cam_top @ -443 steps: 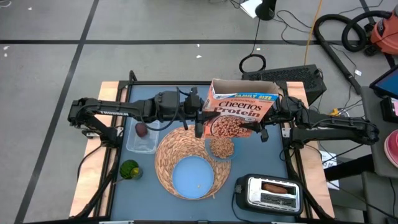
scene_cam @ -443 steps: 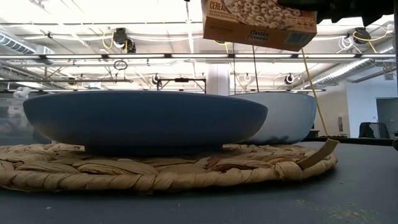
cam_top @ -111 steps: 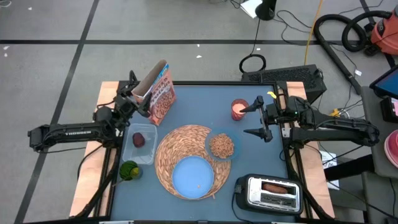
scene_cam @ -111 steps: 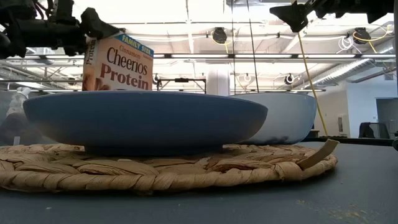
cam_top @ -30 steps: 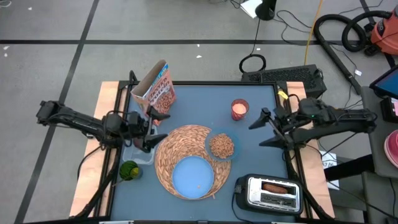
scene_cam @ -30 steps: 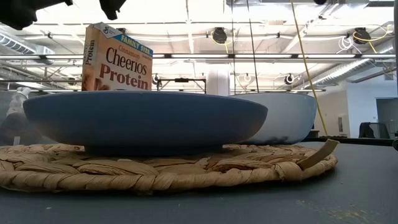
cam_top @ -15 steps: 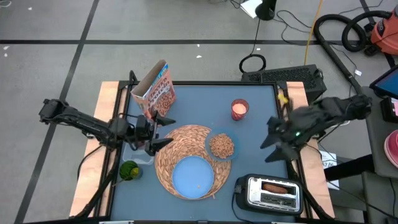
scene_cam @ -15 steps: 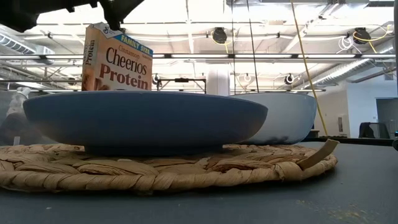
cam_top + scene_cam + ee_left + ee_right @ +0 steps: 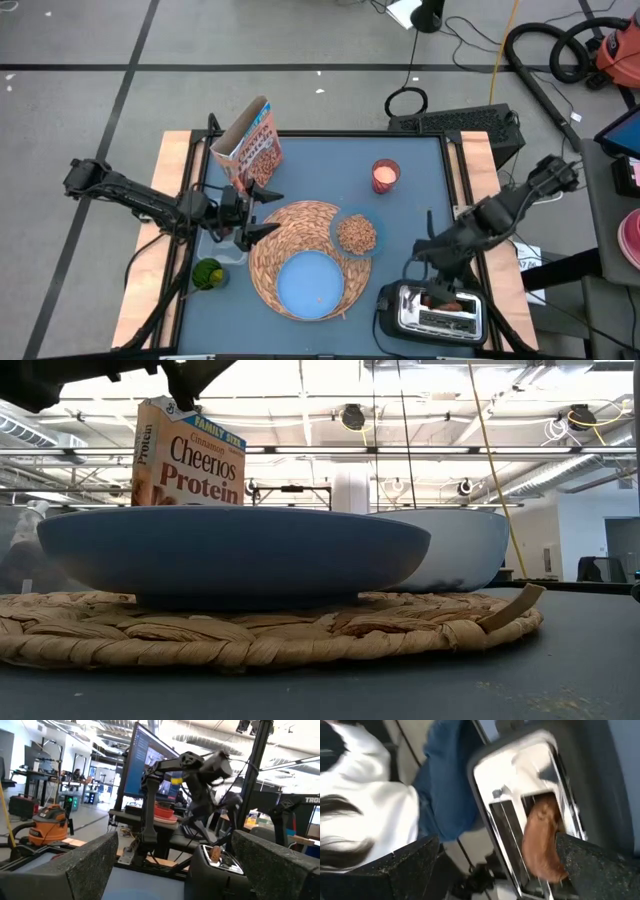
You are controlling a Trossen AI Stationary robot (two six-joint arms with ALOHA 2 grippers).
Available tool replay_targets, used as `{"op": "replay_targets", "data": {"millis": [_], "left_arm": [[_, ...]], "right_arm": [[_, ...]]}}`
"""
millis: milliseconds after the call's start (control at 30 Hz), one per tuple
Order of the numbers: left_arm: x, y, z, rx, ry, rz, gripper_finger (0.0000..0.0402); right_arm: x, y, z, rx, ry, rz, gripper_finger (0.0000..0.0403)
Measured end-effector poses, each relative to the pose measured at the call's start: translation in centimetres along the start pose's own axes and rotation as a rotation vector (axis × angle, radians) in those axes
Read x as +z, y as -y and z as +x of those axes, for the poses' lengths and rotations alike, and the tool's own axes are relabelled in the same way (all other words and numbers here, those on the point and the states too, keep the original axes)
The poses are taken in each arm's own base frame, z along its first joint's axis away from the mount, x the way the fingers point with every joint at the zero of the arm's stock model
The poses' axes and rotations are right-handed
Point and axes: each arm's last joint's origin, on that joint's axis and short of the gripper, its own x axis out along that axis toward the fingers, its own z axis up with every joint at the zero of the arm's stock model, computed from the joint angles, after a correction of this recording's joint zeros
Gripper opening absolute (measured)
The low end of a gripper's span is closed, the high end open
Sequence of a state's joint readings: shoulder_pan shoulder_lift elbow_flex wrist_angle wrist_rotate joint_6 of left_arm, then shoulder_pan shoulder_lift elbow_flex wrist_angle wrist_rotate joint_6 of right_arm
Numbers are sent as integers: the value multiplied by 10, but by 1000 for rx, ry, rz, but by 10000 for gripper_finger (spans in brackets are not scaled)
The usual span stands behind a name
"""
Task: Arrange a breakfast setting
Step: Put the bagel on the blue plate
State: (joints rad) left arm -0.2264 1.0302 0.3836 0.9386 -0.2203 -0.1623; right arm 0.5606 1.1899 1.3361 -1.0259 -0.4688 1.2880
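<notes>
Two pincers are in play, and the right one has just made the big move; a second ago the right pincer [image 9: 432,283] hung over the tabletop's [image 9: 420,215] right edge, and now we see it above the toaster [image 9: 432,310], fingers spread wide and holding nothing; its wrist view looks straight down on the brown bread [image 9: 542,839] standing in the slot. We read that as the reach for the bread; the light-blue plate [image 9: 309,283] on the woven placemat [image 9: 290,228] lies bare, a likely spot for it. Our left pincer [image 9: 254,213] has barely shifted, open and empty at the placemat's left edge; the cereal box [image 9: 253,147] stands upright at the far left, the bowl [image 9: 356,233] of cereal sits on the placemat's right side.
</notes>
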Motion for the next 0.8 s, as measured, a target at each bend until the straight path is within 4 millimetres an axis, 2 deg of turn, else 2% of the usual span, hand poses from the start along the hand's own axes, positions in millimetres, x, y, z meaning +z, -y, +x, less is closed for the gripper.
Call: {"op": "replay_targets", "data": {"millis": [100,500,800], "left_arm": [[0,0,0,0,0,2,394],[0,0,0,1,-1,20,394],[0,0,0,1,-1,20,394]], "right_arm": [[-3,-1,6,-19,-60,27,389],[-11,0,5,-27,-62,9,389],[-29,-2,14,-93,68,-30,389]]}}
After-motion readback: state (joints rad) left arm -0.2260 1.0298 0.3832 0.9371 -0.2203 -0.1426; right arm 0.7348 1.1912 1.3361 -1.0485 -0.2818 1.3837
